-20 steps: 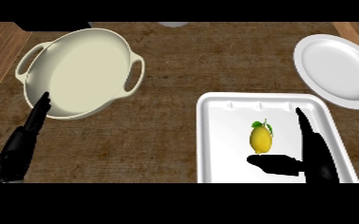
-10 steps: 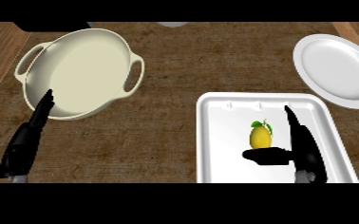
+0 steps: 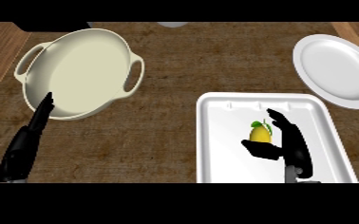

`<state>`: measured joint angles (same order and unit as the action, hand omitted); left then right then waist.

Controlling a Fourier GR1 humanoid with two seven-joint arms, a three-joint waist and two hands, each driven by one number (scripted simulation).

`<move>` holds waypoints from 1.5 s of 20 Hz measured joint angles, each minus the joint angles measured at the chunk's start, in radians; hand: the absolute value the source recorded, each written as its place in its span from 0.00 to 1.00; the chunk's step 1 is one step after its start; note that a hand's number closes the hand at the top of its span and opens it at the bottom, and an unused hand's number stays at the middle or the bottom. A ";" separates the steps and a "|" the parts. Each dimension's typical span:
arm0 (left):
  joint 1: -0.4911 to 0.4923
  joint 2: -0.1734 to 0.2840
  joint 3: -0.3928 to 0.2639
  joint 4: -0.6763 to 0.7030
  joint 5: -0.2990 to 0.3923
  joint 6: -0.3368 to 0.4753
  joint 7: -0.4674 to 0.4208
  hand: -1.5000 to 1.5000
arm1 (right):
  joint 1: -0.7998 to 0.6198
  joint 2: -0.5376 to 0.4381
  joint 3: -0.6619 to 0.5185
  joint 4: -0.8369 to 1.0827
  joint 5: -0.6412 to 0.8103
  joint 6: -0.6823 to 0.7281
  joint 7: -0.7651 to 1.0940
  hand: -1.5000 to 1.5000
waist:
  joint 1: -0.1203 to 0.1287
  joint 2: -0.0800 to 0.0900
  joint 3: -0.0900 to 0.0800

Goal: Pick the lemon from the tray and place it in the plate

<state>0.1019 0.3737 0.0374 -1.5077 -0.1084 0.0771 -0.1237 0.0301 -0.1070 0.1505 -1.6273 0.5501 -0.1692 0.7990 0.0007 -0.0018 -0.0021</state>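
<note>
A white rectangular tray sits at the table's near right corner, and the yellow lemon, with a small green leaf at its top, lies upright near the middle of it. The right hand is over the tray, right beside the lemon: its fingers curve over the fruit's right side and top, while the thumb reaches under its lower end, so the hand is partly curled around the lemon, though the fruit appears to rest on the tray floor. Whether the fingers actually touch the skin cannot be told. The white round plate lies at the table's right edge, beyond the tray and apart from it, cut off by the view's border. Toward the far left corner sits a cream-coloured casserole dish with two loop handles. The left hand rests at the near left edge, fingers straight and together, pointing toward the dish's near rim and holding nothing. The table is bare brown wood.
</note>
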 measured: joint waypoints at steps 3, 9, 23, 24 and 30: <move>-0.016 -0.017 0.010 0.006 -0.019 -0.005 0.007 0.50 | 0.003 0.012 -0.002 0.006 0.013 -0.024 -0.047 1.00 | -0.002 -0.001 -0.002; -0.047 -0.031 0.031 0.024 -0.037 -0.024 0.012 0.50 | -0.024 -0.091 -0.075 0.049 -0.036 0.058 -0.157 1.00 | 0.005 0.001 0.001; -0.052 -0.044 0.018 0.013 -0.030 -0.033 -0.003 0.50 | -0.113 -0.713 -0.297 0.302 -0.074 0.350 -0.682 1.00 | 0.041 0.033 0.019; -0.051 -0.046 0.018 0.014 -0.030 -0.033 -0.004 0.50 | -0.121 -0.738 -0.318 0.325 -0.081 0.348 -0.726 1.00 | 0.041 0.033 0.020; -0.048 -0.052 0.013 0.014 -0.031 -0.033 -0.005 0.50 | -0.188 -0.861 -0.453 0.456 -0.136 0.313 -0.989 1.00 | 0.041 0.029 0.023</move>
<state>0.0541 0.3218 0.0506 -1.4942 -0.1389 0.0444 -0.1288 -0.1578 -0.9681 -0.3026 -1.1714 0.4143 0.1439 -0.1901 0.0417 0.0268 0.0210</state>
